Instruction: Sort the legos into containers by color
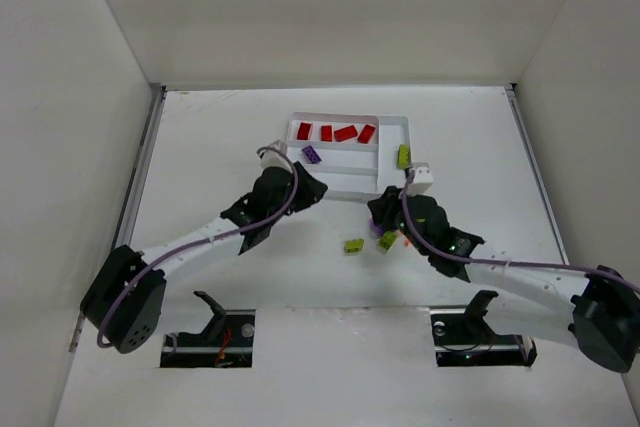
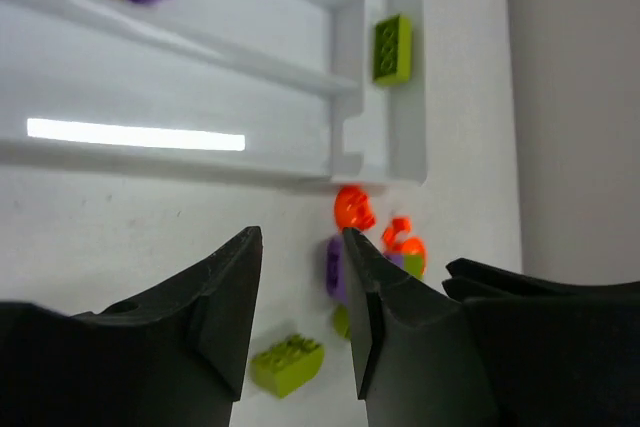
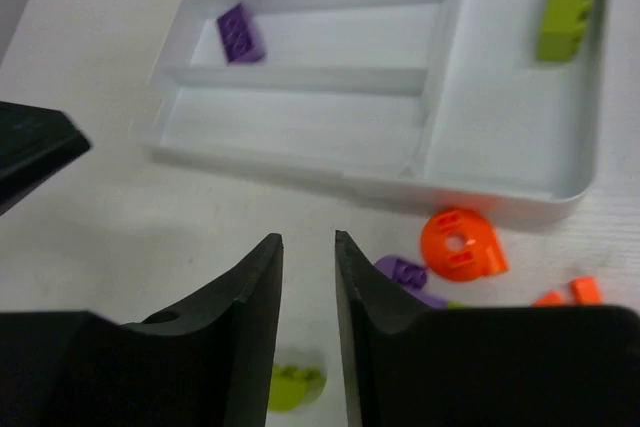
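Observation:
The white tray holds several red legos in its far slot. One purple lego lies in the slot nearer to me, and one yellow-green lego lies in the crosswise slot. Loose on the table are yellow-green legos, a purple one and orange pieces. My left gripper is open and empty at the tray's near-left corner; in its wrist view a yellow-green lego lies below the gap. My right gripper is slightly open and empty, beside the orange round piece.
White walls enclose the table on three sides. The two arms converge just in front of the tray's near wall. The tray's nearest long slot holds nothing. Two black fixtures sit at the near table edge.

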